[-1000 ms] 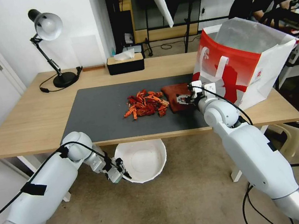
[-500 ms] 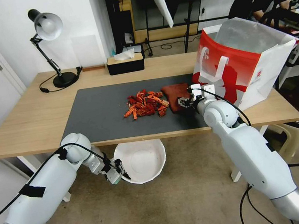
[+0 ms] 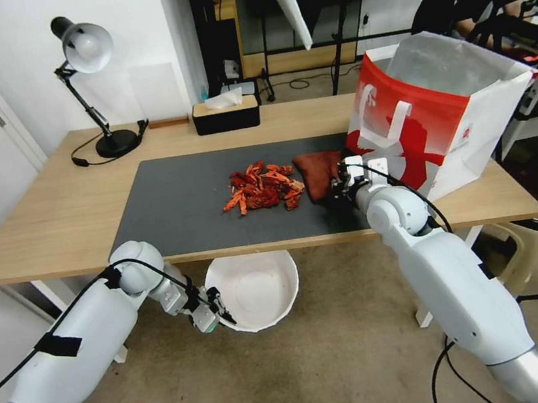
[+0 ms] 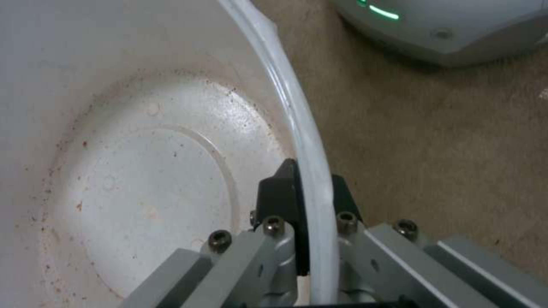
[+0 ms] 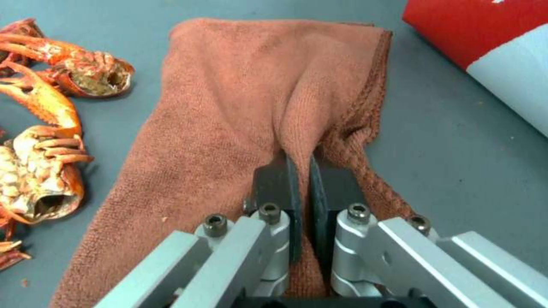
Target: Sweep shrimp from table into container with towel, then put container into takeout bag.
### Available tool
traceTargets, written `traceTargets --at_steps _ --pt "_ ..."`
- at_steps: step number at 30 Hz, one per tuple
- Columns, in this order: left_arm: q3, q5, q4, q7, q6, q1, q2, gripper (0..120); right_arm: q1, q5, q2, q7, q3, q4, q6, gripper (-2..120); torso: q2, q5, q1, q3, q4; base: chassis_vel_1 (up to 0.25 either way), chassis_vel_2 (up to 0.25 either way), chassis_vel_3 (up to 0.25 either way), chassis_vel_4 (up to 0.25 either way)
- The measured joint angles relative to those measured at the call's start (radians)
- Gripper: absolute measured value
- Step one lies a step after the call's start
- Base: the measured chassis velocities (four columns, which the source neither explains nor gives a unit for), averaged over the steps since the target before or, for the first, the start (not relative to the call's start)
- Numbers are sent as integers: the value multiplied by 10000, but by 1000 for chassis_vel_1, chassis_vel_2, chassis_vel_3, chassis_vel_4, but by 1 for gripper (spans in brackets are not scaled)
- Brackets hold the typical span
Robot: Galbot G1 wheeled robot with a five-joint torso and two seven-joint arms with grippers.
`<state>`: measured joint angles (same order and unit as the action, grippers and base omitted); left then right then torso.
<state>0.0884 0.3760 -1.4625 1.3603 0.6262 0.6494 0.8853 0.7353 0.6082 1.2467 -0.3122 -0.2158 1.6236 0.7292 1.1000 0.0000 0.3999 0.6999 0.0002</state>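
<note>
The towel [image 5: 239, 111], a soft, limp cloth, lies on the desk's [image 3: 49, 221] dark mat just beside the shrimp [image 3: 261, 187]; I judge it will fold under push, so a pinched ridge near its bag-side edge suits. My right gripper [image 5: 301, 171] has its fingers [image 5: 277, 184] closed on such a raised fold. The shrimp look light, brittle and leggy. Below the desk's near edge, my left gripper [image 4: 302, 188] clamps the rim of the container [image 4: 143, 171], thin and probably flexible. The takeout bag [image 3: 445, 114] stands at my right.

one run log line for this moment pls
right hand: shut on towel beside shrimp | left hand: shut on container rim below table edge
</note>
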Motion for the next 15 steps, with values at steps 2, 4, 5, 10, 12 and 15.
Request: traceTargets --at_steps 2,4,5,10,12,15 --pt "-4 -1 19 -25 18 13 5 0 1 62 8 -78 0 -3 0 2 0 0 0 0 0 0 0 0 0" --pt "-4 -3 38 -39 30 15 9 0 3 76 9 -93 1 -10 0 2 0 0 0 0 0 0 0 0 0" --pt "-5 -5 55 -48 38 15 9 0 4 82 9 -95 1 -18 0 2 0 0 -1 -1 0 0 0 0 0" --pt "-8 -20 119 -100 77 0 -7 0 10 78 -55 232 -55 51 -111 2 0 0 0 1 -6 0 0 0 0" --pt "-9 -23 118 -111 78 -6 -12 0 12 69 -93 399 -64 112 -204 2 -1 3 1 1 -7 0 0 0 0" --pt "-14 -28 117 -129 78 -13 -28 0 -89 17 -281 839 -80 381 -472 2 0 1 0 1 -2 0 0 0 0"
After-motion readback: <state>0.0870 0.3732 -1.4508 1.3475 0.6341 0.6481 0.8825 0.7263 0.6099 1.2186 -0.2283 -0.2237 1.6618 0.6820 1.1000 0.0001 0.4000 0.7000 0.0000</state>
